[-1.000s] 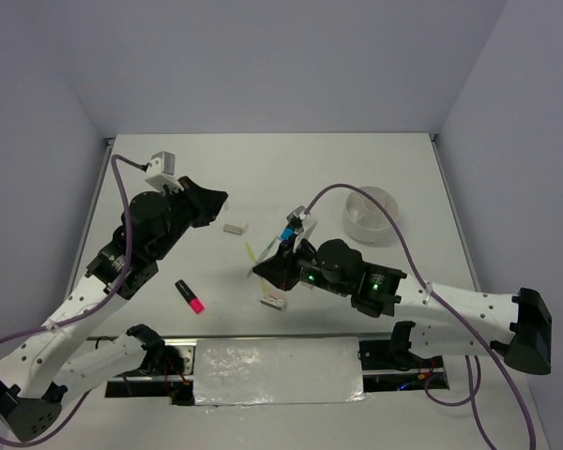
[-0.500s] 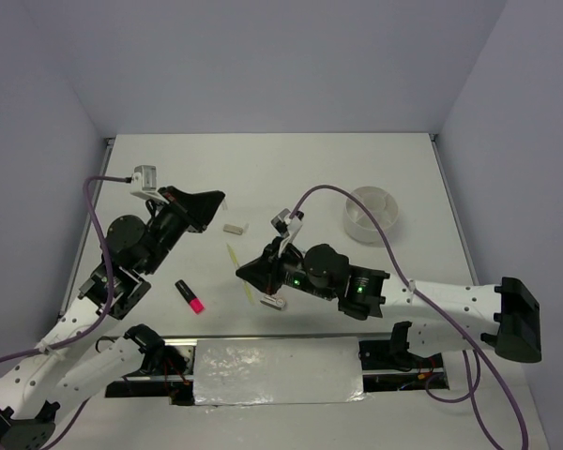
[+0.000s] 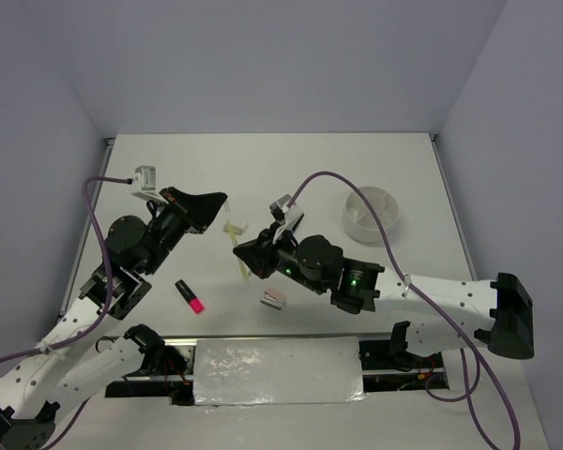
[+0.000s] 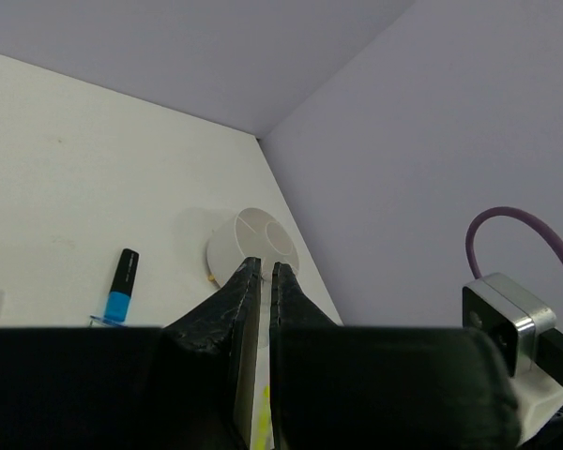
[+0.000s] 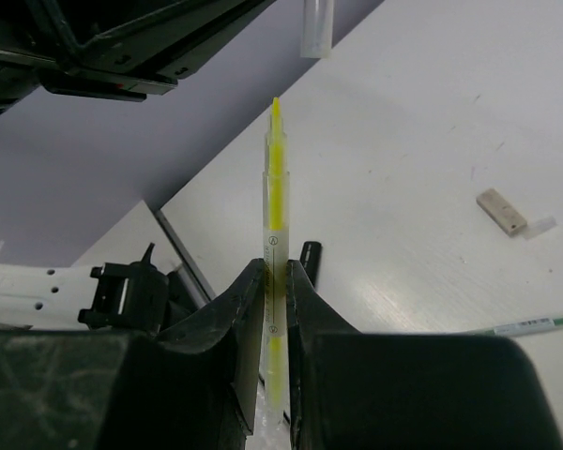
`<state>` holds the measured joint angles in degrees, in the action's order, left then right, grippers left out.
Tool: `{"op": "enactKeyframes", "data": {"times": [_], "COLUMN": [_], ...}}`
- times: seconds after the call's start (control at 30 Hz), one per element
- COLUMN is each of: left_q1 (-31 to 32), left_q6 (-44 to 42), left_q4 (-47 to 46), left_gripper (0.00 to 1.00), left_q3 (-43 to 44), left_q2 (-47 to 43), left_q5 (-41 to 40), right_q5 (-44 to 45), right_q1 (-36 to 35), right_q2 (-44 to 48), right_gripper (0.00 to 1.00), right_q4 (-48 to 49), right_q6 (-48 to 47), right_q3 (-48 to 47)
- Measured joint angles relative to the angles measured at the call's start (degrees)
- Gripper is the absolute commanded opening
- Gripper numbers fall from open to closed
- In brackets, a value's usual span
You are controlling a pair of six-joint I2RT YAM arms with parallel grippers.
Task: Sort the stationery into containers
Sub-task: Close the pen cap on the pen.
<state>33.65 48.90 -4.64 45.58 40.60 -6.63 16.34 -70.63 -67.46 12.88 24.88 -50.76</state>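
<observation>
At mid-worktop (image 3: pixel 310 169), clamped a pale yellow pen (image 5: pixel 275 187) in the narrowed right end effector (image 5: pixel 275 270), well apart from the white tub (image 3: pixel 372 232) at far right. Showed nothing inside the tub; judged the sorting barely begun. Left loose on the worktop: pink-ended highlighter (image 3: pixel 190 295), blue-ended marker (image 4: pixel 119 287), green pen (image 5: pixel 535 324), small eraser (image 5: pixel 500 210). Showed the left end effector (image 4: pixel 261 269) pinched around a clear cap. Found bare worktop between pen and tub for the carry, with the tub set toward the right edge
</observation>
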Motion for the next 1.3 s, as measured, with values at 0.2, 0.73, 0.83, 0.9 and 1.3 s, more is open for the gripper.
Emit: {"op": "enactKeyframes", "data": {"times": [0.2,0.73,0.83,0.9,1.3], "left_q1": [0.0,0.0,0.0,0.0,0.0], "left_q6": [1.07,1.27,1.49,1.97,2.4], "left_q4": [-0.04,-0.04,-0.07,-0.04,-0.11], "left_gripper": [0.0,0.0,0.0,0.0,0.0], "left_q3": [0.0,-0.11,-0.37,-0.59,-1.25], "left_q2": [-0.87,-0.83,-0.59,-0.55,-0.35], "left_q5": [0.07,0.5,0.76,0.85,0.96], "right_q5": [2.23,4.35,4.39,4.39,4.63], "right_q1": [0.0,0.0,0.02,0.0,0.13], "right_q2": [-0.63,-0.94,-0.94,-0.94,-1.05], "right_gripper": [0.0,0.0,0.0,0.0,0.0], "right_q4": [-0.59,-0.68,-0.68,-0.68,-0.61], "right_q6": [-1.03,-1.6,-1.6,-1.6,-1.57], "right_q3": [-0.04,-0.24,-0.26,-0.31,-0.35]}}
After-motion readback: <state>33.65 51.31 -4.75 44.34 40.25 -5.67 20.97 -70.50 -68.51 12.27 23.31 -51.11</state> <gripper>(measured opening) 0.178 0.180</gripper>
